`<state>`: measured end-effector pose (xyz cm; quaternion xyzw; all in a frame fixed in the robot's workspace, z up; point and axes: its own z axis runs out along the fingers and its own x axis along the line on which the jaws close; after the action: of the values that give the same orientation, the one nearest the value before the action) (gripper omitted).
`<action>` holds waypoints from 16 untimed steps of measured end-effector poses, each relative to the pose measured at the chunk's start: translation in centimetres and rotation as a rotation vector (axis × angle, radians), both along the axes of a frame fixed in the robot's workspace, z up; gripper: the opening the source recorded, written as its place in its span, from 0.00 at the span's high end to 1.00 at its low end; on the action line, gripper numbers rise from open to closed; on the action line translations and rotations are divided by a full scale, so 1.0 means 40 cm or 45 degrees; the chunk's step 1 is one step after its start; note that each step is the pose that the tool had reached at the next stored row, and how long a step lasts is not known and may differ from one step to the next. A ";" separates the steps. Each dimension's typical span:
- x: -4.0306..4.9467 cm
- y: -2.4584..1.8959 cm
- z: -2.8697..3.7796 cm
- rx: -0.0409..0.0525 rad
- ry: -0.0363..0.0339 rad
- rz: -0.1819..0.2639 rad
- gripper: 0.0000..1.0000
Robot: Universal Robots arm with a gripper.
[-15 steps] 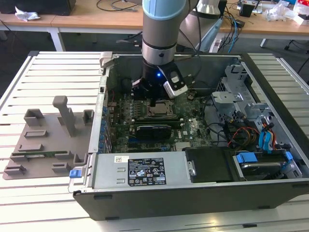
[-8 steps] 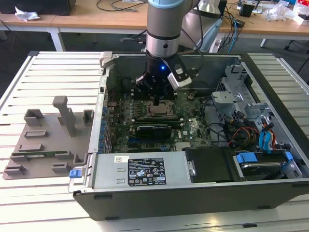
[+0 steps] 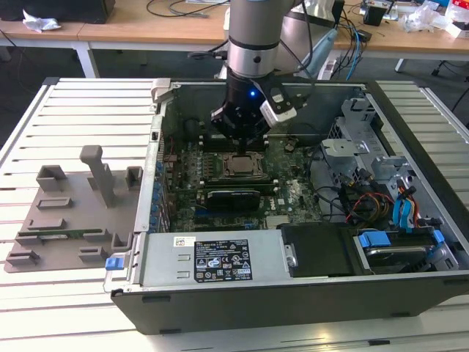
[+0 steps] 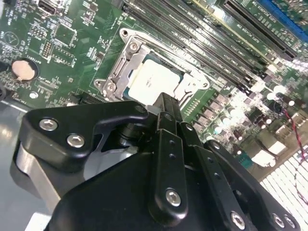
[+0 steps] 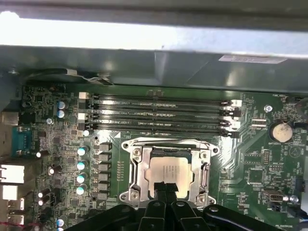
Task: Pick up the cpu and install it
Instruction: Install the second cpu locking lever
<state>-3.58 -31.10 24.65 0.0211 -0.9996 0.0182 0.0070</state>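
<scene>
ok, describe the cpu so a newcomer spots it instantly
Find the open PC case, then the green motherboard on its floor. Near the board's middle, beside the long memory slots, sits a metal-framed socket. The cpu is the flat silvery-white square lying inside that frame, just under the pincer.

You cannot read most of the print in these views. A black label and a small white sticker sit on the grey metal cover along the computer case's front edge in the exterior view; their marks are too small to make out. In the first wrist view the cpu shows faint grey lines of print on its metal top, illegible, and a pale sticker on the case wall is likewise unreadable.
</scene>
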 end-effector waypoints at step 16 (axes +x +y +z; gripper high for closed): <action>0.000 0.002 0.081 -0.001 0.0000 0.000 0.89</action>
<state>-3.57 -31.03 27.89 0.0212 -0.9996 0.0185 0.0070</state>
